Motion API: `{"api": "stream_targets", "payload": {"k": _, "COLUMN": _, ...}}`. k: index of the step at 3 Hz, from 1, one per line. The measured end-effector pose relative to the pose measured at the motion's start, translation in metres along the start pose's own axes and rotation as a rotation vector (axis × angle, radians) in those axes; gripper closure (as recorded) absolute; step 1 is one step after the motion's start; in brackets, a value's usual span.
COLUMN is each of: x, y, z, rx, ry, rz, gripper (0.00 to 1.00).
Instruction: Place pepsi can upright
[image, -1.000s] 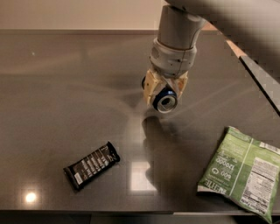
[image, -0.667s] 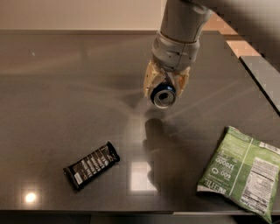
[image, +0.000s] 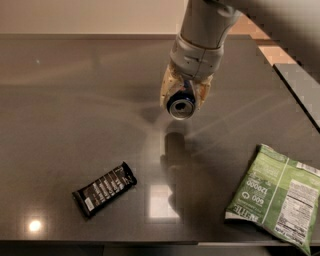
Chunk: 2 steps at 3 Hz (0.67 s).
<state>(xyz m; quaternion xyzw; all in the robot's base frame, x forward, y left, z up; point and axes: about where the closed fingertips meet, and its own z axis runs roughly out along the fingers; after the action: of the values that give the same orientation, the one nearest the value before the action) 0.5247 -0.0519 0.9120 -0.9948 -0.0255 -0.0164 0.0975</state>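
My gripper (image: 182, 100) hangs from the grey arm above the middle of the dark table (image: 75, 100). It is shut on the pepsi can (image: 181, 105), a dark blue can held between the two tan fingers (image: 168, 89). The can's silver round end faces the camera and slightly down. The can is held above the tabletop; its shadow and reflection lie just below it.
A black snack bar (image: 104, 189) lies at the front left of the table. A green chip bag (image: 276, 196) lies at the front right. The table's right edge (image: 295, 95) runs diagonally at the far right.
The gripper with the can has moved slightly to the left and higher in the view, and the can's end has turned more toward the camera. The bar and bag have not moved.
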Motion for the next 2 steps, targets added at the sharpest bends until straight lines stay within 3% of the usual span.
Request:
{"api": "stream_targets", "payload": {"k": 1, "x": 0.007, "y": 0.003, "z": -0.001, "rx": 0.038, "ry": -0.016, "rz": 0.040, "gripper": 1.00}}
{"api": "stream_targets", "payload": {"k": 2, "x": 0.019, "y": 0.015, "z": -0.007, "rx": 0.129, "ry": -0.071, "rz": 0.109, "gripper": 1.00}}
